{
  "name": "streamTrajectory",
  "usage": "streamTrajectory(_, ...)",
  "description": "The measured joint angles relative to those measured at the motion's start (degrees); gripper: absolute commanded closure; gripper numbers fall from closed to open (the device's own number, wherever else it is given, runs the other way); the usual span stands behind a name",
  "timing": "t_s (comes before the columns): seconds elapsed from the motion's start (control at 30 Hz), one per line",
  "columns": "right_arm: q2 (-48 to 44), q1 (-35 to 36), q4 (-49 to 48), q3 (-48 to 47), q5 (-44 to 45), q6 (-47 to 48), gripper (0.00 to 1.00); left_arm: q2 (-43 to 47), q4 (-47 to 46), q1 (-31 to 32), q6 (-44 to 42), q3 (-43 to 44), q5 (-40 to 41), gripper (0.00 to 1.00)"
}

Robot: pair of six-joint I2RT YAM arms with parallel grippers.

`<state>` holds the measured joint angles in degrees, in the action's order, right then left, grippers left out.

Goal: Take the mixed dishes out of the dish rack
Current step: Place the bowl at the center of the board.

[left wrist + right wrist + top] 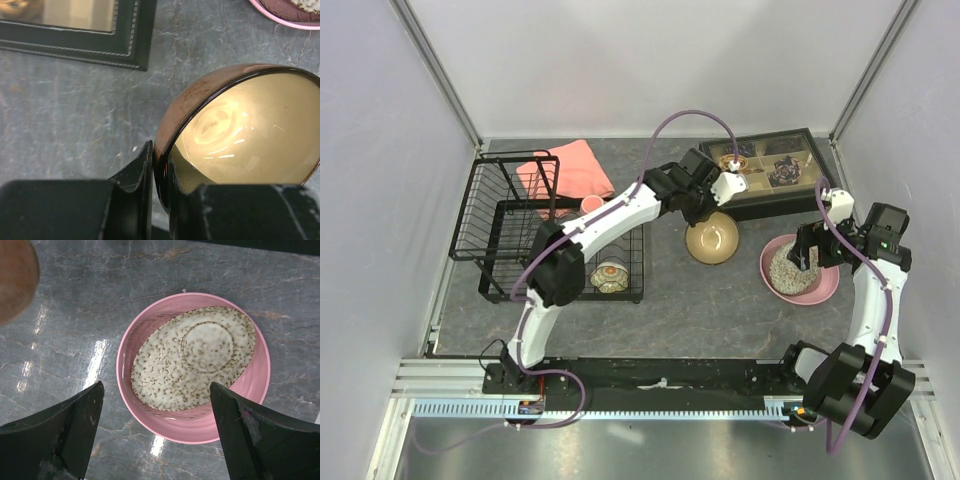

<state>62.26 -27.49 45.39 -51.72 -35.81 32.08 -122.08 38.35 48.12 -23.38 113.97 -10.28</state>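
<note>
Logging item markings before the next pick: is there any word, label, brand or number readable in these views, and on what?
No text is readable in any view.
On the brown bowl: bare glaze, no mark.
On the grey speckled bowl and the pink plate: none.
In the trinket tray: too small to tell.

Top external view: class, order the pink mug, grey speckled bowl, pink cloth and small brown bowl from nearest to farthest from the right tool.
Measured from the right tool:
1. grey speckled bowl, directly beneath it.
2. small brown bowl, to its left.
3. pink mug, farther left.
4. pink cloth, far back-left.
</note>
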Motion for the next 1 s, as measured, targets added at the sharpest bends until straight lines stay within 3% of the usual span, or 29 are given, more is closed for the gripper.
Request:
streamTrajectory(0.37, -3.5, 0.0, -4.2, 1.3, 3.6, -2.9, 0.06, -10.4, 5.9, 2.4, 1.3, 9.4, -0.4, 0.98)
streamTrajectory(1.0, -3.7, -0.1, -4.6, 2.2, 4.5, -3.3, 0.05, -16.0, 7.1, 5.4, 3.0, 13.9, -1.9, 0.98)
